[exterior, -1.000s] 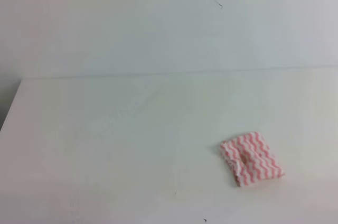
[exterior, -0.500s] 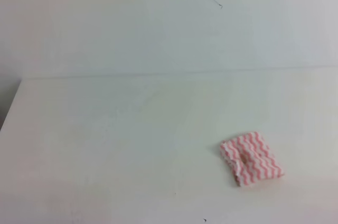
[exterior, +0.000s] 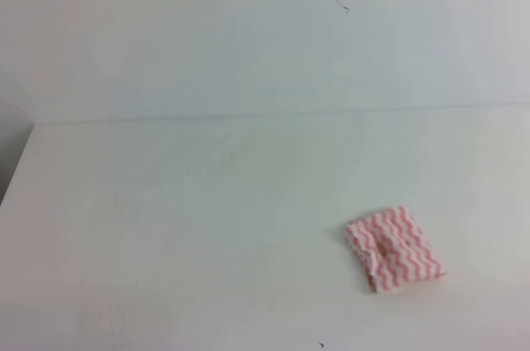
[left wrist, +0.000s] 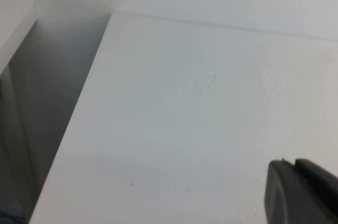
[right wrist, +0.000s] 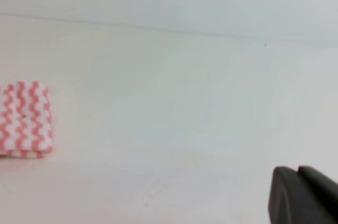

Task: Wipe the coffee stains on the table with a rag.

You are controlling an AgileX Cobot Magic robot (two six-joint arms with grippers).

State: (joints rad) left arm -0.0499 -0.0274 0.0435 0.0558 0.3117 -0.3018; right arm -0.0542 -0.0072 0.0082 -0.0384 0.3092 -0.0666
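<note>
Plainly the small folded cloth rag with pink and white zigzag stripes point(exterior: 394, 248) is light, soft and limp — best pinched at a raised fold. It lies alone on the white bench point(exterior: 182, 218), right of centre, unmoved from a second ago. Both grippers — left point(left wrist: 293, 167), right point(right wrist: 297, 173) — show jaws closed, empty.

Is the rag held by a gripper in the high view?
No, the rag lies alone on the table, with no gripper near it.

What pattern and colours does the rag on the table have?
The rag has pink and white wavy zigzag stripes, clearest in the exterior high view.
</note>
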